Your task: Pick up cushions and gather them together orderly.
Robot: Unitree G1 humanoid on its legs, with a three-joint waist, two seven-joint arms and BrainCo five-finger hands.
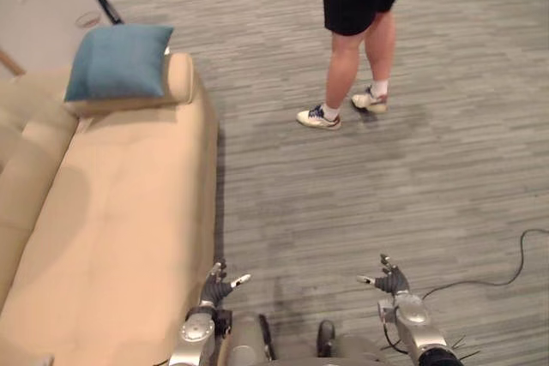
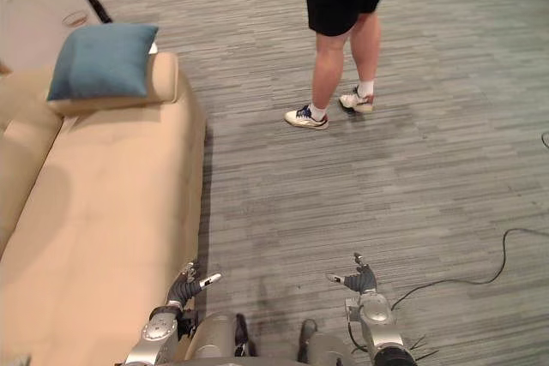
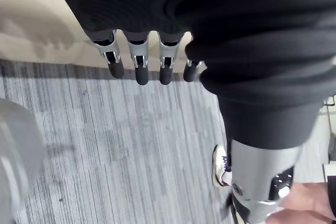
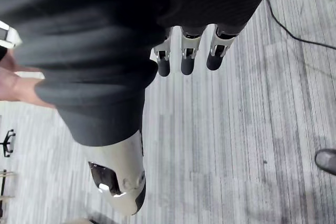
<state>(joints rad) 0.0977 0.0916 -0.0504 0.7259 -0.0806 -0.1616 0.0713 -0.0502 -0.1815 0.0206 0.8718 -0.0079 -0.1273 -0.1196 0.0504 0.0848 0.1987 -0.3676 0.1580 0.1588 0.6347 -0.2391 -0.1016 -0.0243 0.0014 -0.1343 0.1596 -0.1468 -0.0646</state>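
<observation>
One blue cushion (image 1: 118,61) lies on the rolled armrest at the far end of the sofa (image 1: 129,212), flat on top of it and overhanging its edge a little. The sofa is beige and runs along the robot's left side, its seat bare from the armrest to the near end.

The left hand (image 1: 216,287) hangs low at the near end of the sofa, just beside its front edge and over the floor (image 1: 386,186). In its wrist view the fingers (image 3: 140,69) point straight out in a row, relaxed and slightly apart, with nothing between them — grey carpet and the sofa's pale edge show past the tips.

The right hand (image 1: 393,281) is at about the same height, well apart from the left, over open carpet. Its fingers (image 4: 188,61) are likewise straight and loose, holding nothing, with the thumb standing off to the side.

Both hands are well away from the cushion, with the length of the sofa between them and it.

A person (image 1: 356,32) in dark shorts and white shoes stands on the carpet ahead — to the right of the cushion and apart from the sofa, with one foot set a little in front of the other.
</observation>
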